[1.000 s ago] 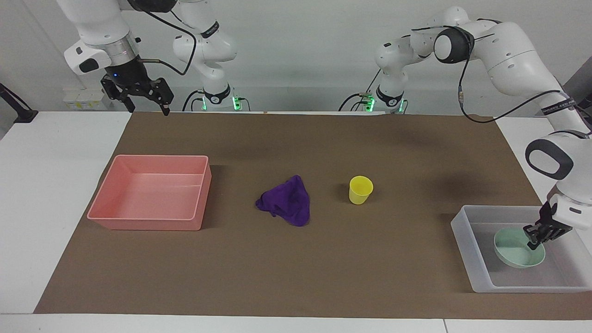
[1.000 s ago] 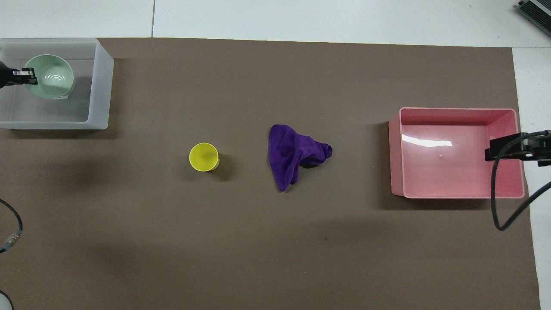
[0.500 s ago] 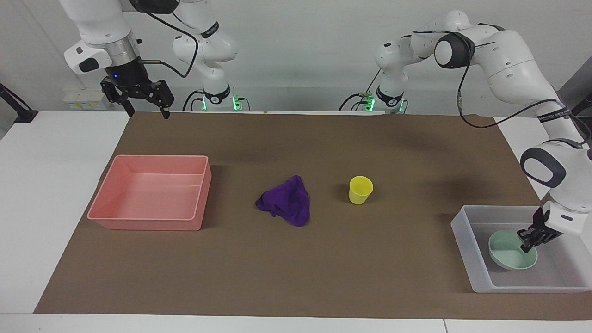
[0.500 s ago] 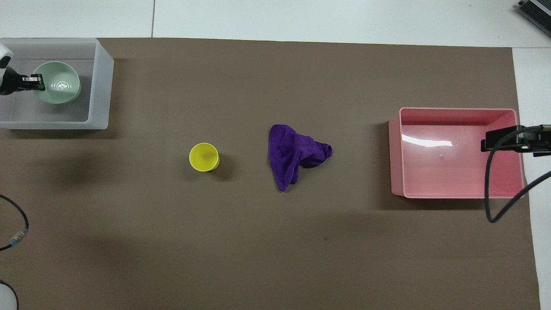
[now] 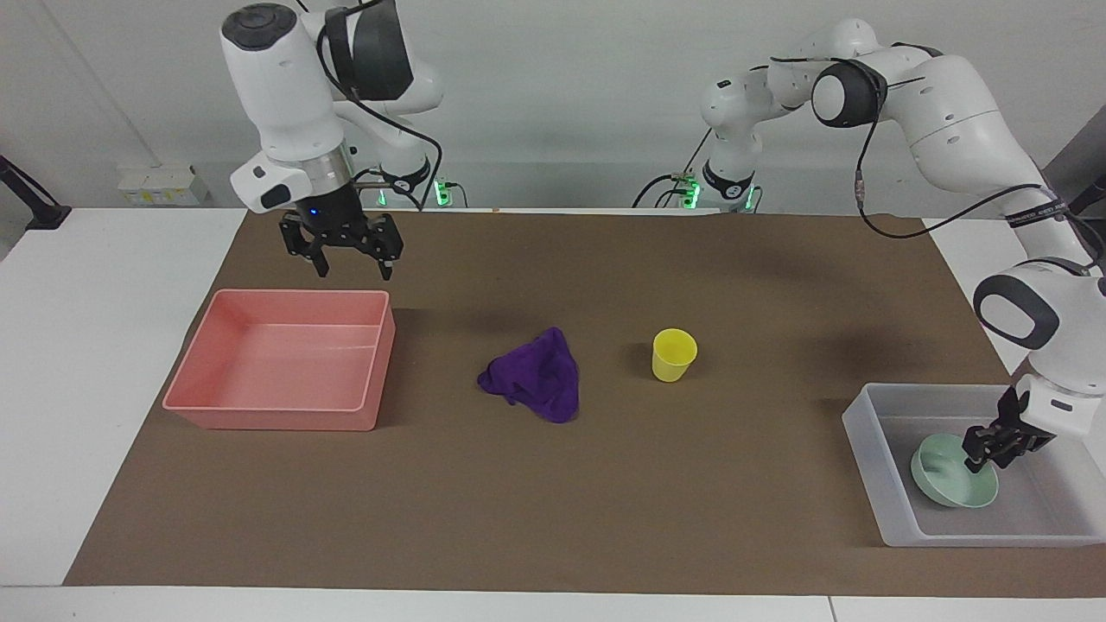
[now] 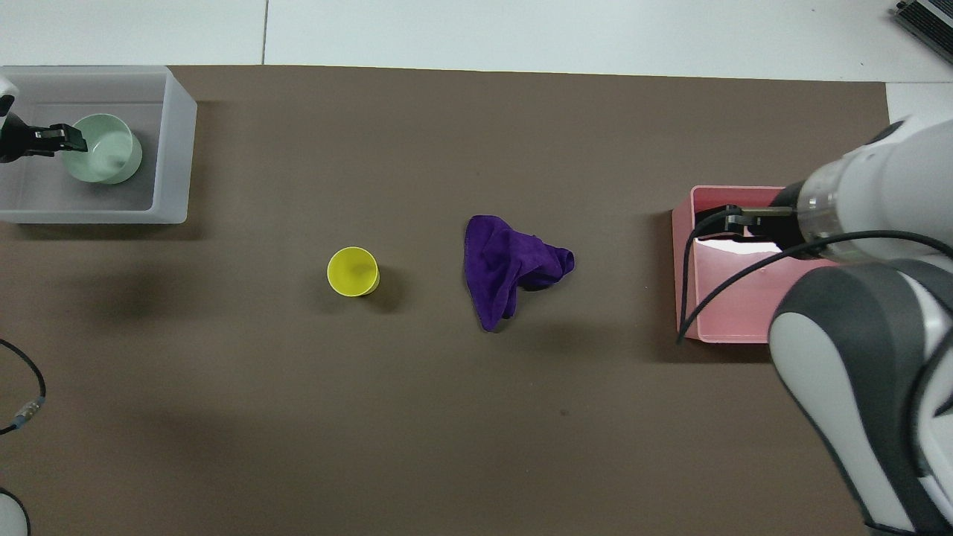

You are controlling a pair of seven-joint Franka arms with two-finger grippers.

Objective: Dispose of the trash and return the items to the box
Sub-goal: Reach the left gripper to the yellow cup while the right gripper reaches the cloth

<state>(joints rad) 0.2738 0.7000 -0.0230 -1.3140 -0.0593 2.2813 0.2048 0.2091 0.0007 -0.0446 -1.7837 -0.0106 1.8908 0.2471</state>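
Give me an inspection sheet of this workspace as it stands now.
Surface: brown mat on white table.
Job's things: purple rag and yellow cup on mat; green bowl in translucent tray.
Clutter: pink bin, nothing in it.
Grippers: left gripper at the bowl's rim; right gripper open, up in the air by the bin.
Cables: black cables along both arms.
Surroundings: pale wall.

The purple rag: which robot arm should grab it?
Probably the right. Its open gripper hangs free above the pink bin, beside the rag. The left gripper is busy at the bowl in the tray.
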